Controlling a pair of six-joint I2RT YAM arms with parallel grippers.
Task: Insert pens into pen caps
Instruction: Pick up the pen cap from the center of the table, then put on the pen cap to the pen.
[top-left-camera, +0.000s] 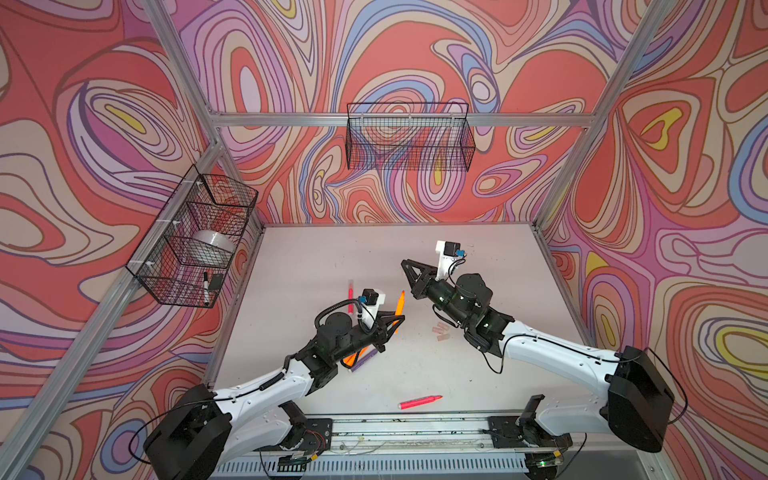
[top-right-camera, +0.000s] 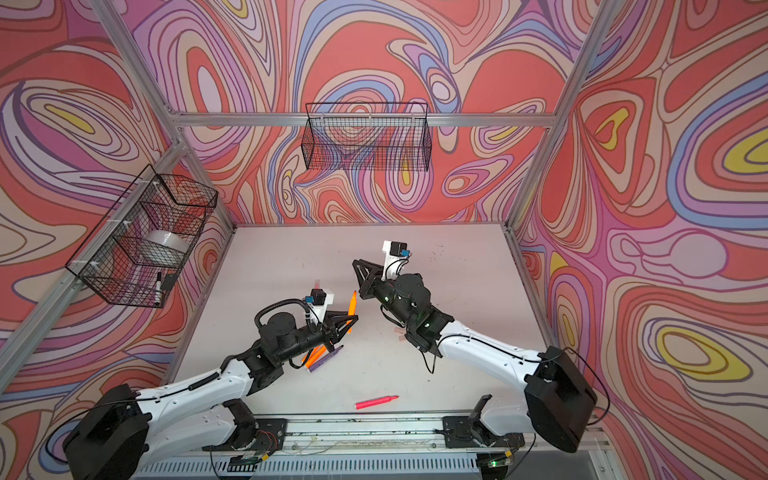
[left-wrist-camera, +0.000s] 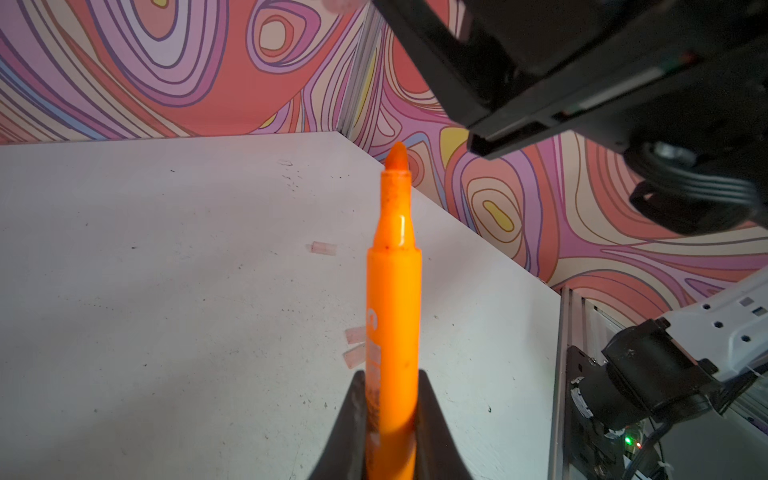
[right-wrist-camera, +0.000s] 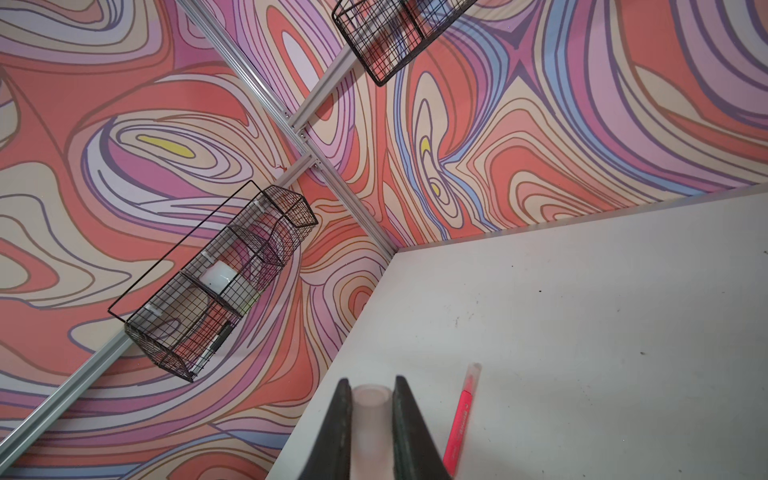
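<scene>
- Hot pink pen (top-left-camera: 419, 402) is lying alone by the near edge of the table (top-left-camera: 478, 266), tip pointing right.
- Left gripper (left-wrist-camera: 391, 376) is pinching an orange pen (left-wrist-camera: 392, 291) by its barrel, jaws pressing on both sides, bare tip pointing up.
- Right gripper (right-wrist-camera: 372, 390) is pinching a pen cap (right-wrist-camera: 371, 419) between its jaws above mid-table, apart from that tip.
- Loose pen caps (top-left-camera: 441, 331) are lying right of centre, beside the right arm (top-left-camera: 552, 353).
- Second pink pen (right-wrist-camera: 460, 419) is lying farther left, wearing a pale cap (right-wrist-camera: 473, 372) on its far end.
- Orange and purple pens (top-right-camera: 320, 358) are lying partly under the left arm (top-right-camera: 199, 386).
</scene>
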